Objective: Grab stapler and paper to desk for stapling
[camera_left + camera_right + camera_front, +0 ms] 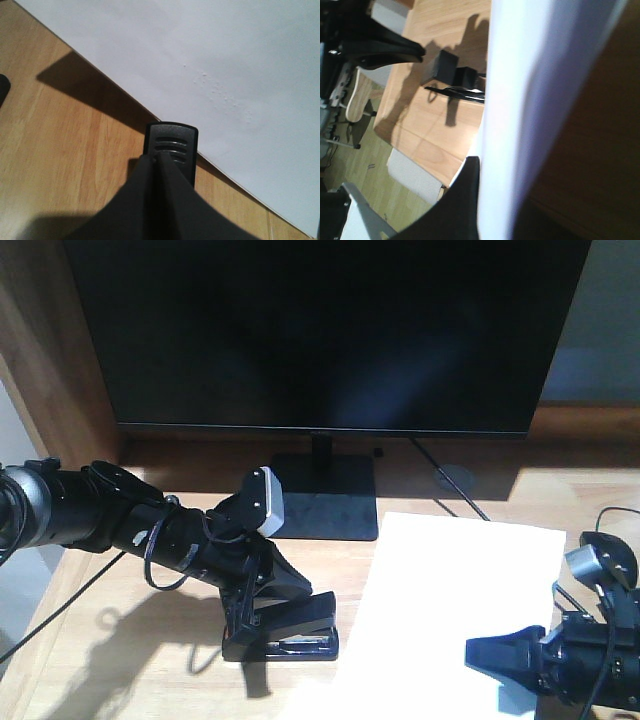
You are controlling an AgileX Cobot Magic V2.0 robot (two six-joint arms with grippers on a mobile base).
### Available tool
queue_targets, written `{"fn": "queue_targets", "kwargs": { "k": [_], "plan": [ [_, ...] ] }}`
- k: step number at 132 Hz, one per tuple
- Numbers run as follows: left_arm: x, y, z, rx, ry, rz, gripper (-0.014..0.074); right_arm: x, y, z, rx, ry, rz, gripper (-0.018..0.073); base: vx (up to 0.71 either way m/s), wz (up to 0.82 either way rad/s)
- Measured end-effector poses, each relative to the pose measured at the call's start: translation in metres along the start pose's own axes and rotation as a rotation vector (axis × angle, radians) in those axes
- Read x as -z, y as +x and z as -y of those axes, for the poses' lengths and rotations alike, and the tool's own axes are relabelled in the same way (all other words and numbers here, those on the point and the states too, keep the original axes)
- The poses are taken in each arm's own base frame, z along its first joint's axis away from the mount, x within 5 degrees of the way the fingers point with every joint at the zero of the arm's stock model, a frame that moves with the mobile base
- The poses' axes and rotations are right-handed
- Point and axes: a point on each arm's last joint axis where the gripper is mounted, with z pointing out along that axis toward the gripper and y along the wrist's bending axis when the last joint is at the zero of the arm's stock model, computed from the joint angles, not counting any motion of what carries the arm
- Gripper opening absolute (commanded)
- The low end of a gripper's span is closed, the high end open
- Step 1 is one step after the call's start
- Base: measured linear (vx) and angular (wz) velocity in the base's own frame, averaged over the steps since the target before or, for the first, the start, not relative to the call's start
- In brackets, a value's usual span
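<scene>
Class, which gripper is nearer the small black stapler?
Left. The left gripper clamps the black stapler; the right gripper sits apart, at the white paper sheet's near edge.

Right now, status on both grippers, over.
Left gripper shut on stapler, resting on desk. Right gripper at paper edge, grip unclear. Nothing in the way.

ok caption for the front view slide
Left gripper holds the stapler on the desk; right gripper grips the paper beside it.
</scene>
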Motion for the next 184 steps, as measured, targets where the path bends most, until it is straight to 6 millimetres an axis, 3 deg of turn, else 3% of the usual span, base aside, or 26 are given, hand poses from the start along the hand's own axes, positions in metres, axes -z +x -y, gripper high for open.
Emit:
{"fn": "queue_targets", "kwargs": {
  "k": [84,184],
  "plan": [
    [0.000,0.000,0.000,0.000,0.000,0.000,-0.0006,-0.002,0.000,0.000,0.042,-0.034,-0.005,-0.0003,0.00,0.00],
    [0.000,0.000,0.000,0.000,0.000,0.000,-0.0006,-0.030,0.006,0.034,-0.141,-0.138,-0.031,-0.0003,0.00,0.00]
  ]
}}
